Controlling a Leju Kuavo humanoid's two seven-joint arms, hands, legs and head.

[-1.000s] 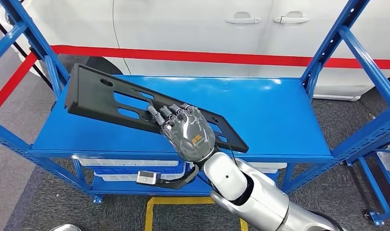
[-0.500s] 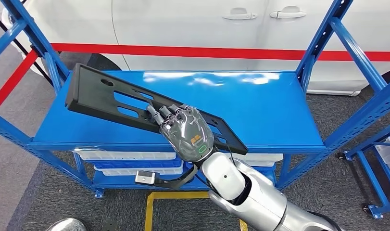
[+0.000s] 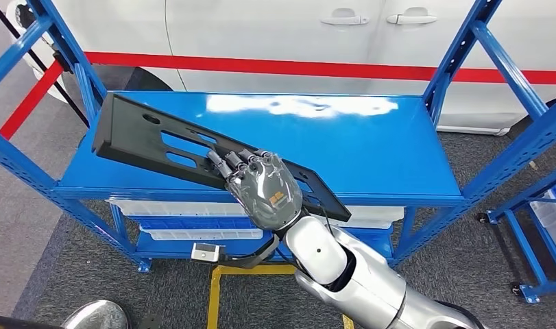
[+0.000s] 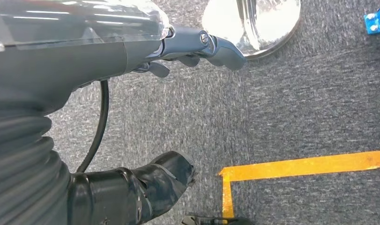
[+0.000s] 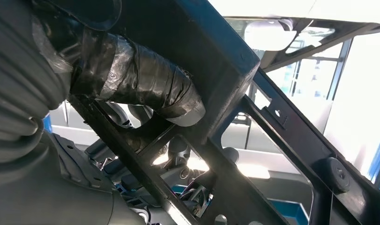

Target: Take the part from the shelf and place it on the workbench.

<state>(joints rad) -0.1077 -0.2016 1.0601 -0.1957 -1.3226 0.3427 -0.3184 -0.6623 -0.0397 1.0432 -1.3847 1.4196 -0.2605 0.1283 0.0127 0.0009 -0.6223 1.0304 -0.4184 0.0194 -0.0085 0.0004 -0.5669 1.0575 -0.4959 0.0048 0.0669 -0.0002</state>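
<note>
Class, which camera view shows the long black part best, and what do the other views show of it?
The head view: the whole black part with its slots is visible, tilted above the blue shelf, held by the right robot hand. The right wrist view shows a close piece of its underside. The left wrist view shows floor.

This looks like a car plant or vehicle workshop floor. A white car point(image 3: 295, 41) fills the 12 o'clock side of the head view, its door handles point(image 3: 371, 18) plain to see, with a red barrier tape point(image 3: 275, 67) stretched in front of it. Before it stands a blue steel shelf point(image 3: 371, 147) of the bolt-together industrial kind, with white and blue storage bins point(image 3: 186, 223) on its lower level; a second blue rack point(image 3: 535, 233) sits at 3 o'clock. The floor is grey carpet point(image 3: 76, 274) marked with yellow floor tape point(image 3: 247, 271) at 6 o'clock, as in a laid-out work station.
</note>
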